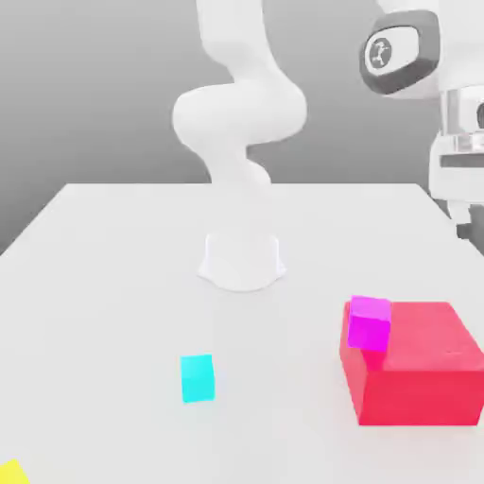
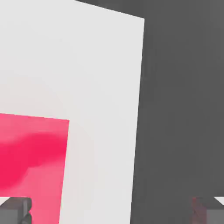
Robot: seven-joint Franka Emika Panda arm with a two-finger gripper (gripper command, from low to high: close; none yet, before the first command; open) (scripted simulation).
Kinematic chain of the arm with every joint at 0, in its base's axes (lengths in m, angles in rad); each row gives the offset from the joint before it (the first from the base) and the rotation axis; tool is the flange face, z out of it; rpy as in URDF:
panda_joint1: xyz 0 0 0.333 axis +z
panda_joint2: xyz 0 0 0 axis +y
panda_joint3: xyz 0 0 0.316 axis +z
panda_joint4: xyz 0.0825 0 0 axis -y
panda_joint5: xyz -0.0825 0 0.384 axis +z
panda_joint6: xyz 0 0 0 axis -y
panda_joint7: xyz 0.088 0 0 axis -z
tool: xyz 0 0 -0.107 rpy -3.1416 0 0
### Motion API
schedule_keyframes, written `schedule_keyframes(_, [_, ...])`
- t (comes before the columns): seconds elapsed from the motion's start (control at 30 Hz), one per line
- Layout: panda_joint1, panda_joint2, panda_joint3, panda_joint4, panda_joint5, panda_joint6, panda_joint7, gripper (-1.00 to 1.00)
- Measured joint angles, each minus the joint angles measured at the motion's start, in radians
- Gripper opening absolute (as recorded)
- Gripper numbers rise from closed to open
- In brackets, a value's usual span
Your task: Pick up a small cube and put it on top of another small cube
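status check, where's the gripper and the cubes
Gripper open, empty, high beside the big red block. Small yellow cube at the table's near edge, untouched. Magenta cube on top of the block; cyan cube mid-table.

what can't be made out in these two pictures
- yellow cube: cut off by the exterior view's lower left corner.
- big red block: cropped by the hand view's edge, so its far side is unseen.
- magenta cube: it rests on the red block in the exterior view, but is out of sight in the hand view.
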Motion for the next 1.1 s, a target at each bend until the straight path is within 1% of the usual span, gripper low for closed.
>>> schedule_keyframes(0.3, [0.170, 0.199, 0.083, -0.100, 0.023, 0.122, -0.426, 0.00])
schedule_keyframes(0.4, [0.206, 0.265, 0.123, -0.134, 0.037, 0.163, -0.572, 0.00])
schedule_keyframes(0.43, [0.208, 0.294, 0.125, -0.136, 0.027, 0.184, -0.589, 0.00])
schedule_keyframes(0.53, [0.238, 0.396, 0.085, -0.121, -0.042, 0.262, -0.558, 0.00])
schedule_keyframes(0.63, [0.311, 0.505, -0.002, -0.099, -0.108, 0.347, -0.511, 0.00])
schedule_keyframes(0.67, [0.325, 0.523, -0.018, -0.096, -0.116, 0.361, -0.505, -1.00])
schedule_keyframes(0.87, [0.332, 0.532, -0.027, -0.094, -0.120, 0.366, -0.502, -1.00])
schedule_keyframes(0.9, [0.323, 0.518, -0.016, -0.097, -0.113, 0.356, -0.507, -1.00])
schedule_keyframes(1.03, [0.265, 0.393, 0.063, -0.123, -0.019, 0.259, -0.578, -1.00])
schedule_keyframes(1.1, [0.253, 0.322, 0.087, -0.139, 0.031, 0.203, -0.616, -1.00])
